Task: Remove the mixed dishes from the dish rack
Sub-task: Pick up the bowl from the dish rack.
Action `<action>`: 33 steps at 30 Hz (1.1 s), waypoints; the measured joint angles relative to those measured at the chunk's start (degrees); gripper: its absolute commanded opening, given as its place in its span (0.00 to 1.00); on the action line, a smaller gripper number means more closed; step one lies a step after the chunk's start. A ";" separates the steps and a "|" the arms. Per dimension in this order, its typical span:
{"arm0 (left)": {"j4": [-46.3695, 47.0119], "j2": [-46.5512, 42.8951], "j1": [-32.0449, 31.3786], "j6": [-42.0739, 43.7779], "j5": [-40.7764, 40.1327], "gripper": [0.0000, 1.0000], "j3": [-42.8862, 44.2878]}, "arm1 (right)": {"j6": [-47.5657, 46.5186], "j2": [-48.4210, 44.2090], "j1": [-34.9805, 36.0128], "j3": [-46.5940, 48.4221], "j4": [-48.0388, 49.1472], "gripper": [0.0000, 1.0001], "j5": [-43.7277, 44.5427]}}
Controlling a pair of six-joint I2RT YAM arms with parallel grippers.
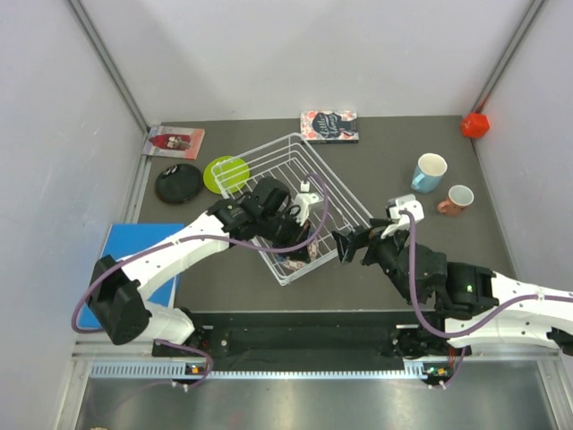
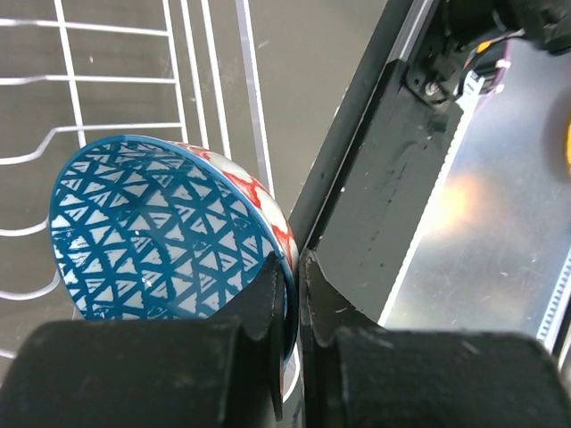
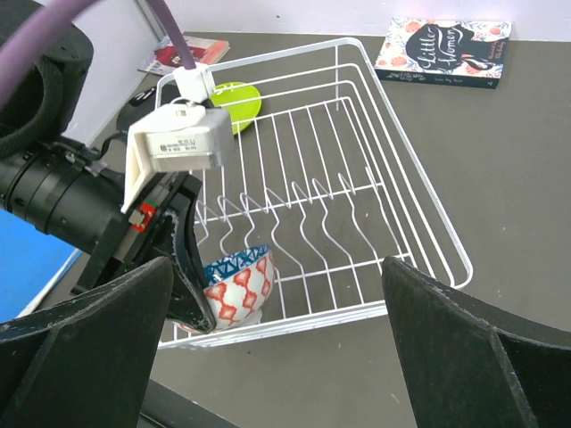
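Left fingers (image 2: 268, 299) narrow, pinching the rim of the small blue-and-red patterned ceramic bowl (image 2: 152, 232). The bowl lies tipped on its side in the near corner of the white wire dish rack (image 3: 401, 205). Judgement: lift straight up until the bowl clears the rack's raised side, and go slowly, as the rim pinch is thin. Nothing else visible in the rack. Right fingers (image 3: 89, 348) wide, empty, just beside the rack.

The dark table (image 1: 430, 260) bears the dish rack (image 1: 288, 140) at centre, black plate (image 1: 178, 184) and lime-green plate (image 1: 224, 173) at ten o'clock, a floral book (image 1: 329, 125) at twelve, light-blue mug (image 1: 429, 172) and salmon-pink mug (image 1: 457, 199) at two.
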 measured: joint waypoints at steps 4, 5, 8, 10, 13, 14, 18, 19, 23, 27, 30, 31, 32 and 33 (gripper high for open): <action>0.72 -0.11 0.33 -0.70 1.60 0.00 0.33 | 0.17 -0.11 0.00 0.00 -0.02 1.00 -0.17; 0.96 -0.11 0.37 -0.98 1.99 0.00 0.33 | 0.33 -0.15 0.00 -0.04 -0.02 1.00 -0.20; 2.23 -0.13 0.46 -2.05 3.54 0.00 0.07 | 0.48 -0.37 0.00 -0.37 -0.09 1.00 -0.22; 3.93 -0.33 0.48 -2.82 4.79 0.00 -0.92 | 0.50 -0.37 0.00 -0.39 -0.07 1.00 -0.31; 7.17 -0.85 0.48 -4.04 6.71 0.00 -4.07 | 0.52 -0.37 0.00 -0.44 -0.04 1.00 -0.37; 8.28 -0.90 0.50 -4.57 7.30 0.00 -5.20 | 0.66 -0.35 0.00 -0.48 -0.04 1.00 -0.39; 13.05 -1.31 0.52 -6.95 9.29 0.00 -10.91 | 1.62 0.20 0.00 -1.09 -0.28 1.00 -0.39; 14.47 -1.51 0.57 -8.04 10.10 0.00 -12.33 | 1.90 0.57 0.00 -1.18 -0.48 1.00 -0.42; 22.10 -2.60 1.31 -12.11 13.66 0.00 -16.46 | 2.86 1.36 0.00 -1.88 -0.70 1.00 -0.72; 32.46 -2.62 2.95 -18.56 18.25 0.00 -21.70 | 3.10 1.36 0.00 -1.92 -0.70 1.00 -0.81; 39.74 -2.56 4.17 -23.96 20.87 0.00 -24.87 | 3.39 1.33 0.00 -1.92 -0.72 1.00 -0.83; 41.62 -2.45 4.44 -25.68 21.64 0.00 -25.31 | 3.48 1.29 0.00 -1.95 -0.72 1.00 -0.87; 43.43 -2.34 4.72 -27.26 22.34 0.00 -25.51 | 3.54 1.22 0.00 -2.01 -0.70 1.00 -0.92; 45.66 -2.14 5.11 -29.05 23.23 0.00 -25.59 | 3.58 1.14 0.00 -2.19 -0.57 1.00 -0.96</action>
